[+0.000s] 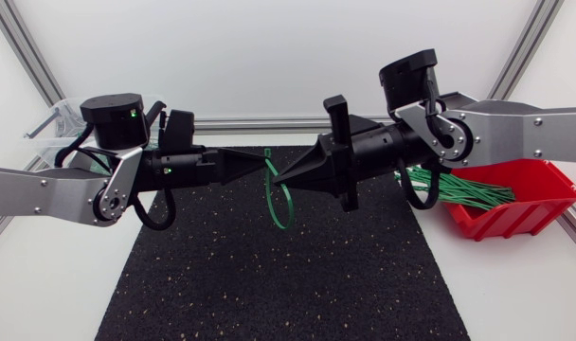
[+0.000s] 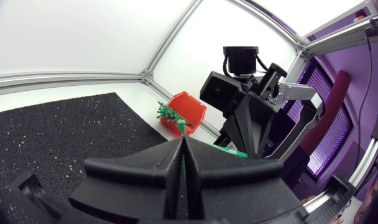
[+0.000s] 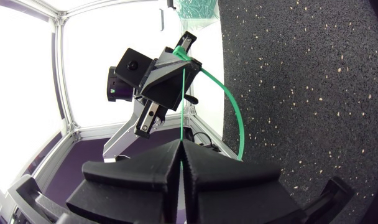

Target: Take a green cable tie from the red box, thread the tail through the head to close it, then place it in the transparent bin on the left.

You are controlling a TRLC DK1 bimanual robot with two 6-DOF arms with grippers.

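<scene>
Head view has both arms meeting above the far middle of the black mat point(image 1: 269, 284), the left tool point(image 1: 258, 169) and the right tool point(image 1: 280, 178) tip to tip. Each is clamped on the green cable tie point(image 1: 280, 204), whose loop hangs down between them. Both wrist views show the fingers pressed together with the green strap pinched in the seam. Whether the tail is through the head is too small to tell; I judge threading is the step in hand. To do it well, hold one end steady, line the tail square to the head slot and feed along the strap's own line so the loop does not twist. The red box point(image 1: 544, 194) with spare ties point(image 1: 459, 189) sits at the right edge of the bench point(image 1: 42, 284), the transparent bin point(image 1: 44, 133) at its far left corner, partly hidden behind the left arm
</scene>
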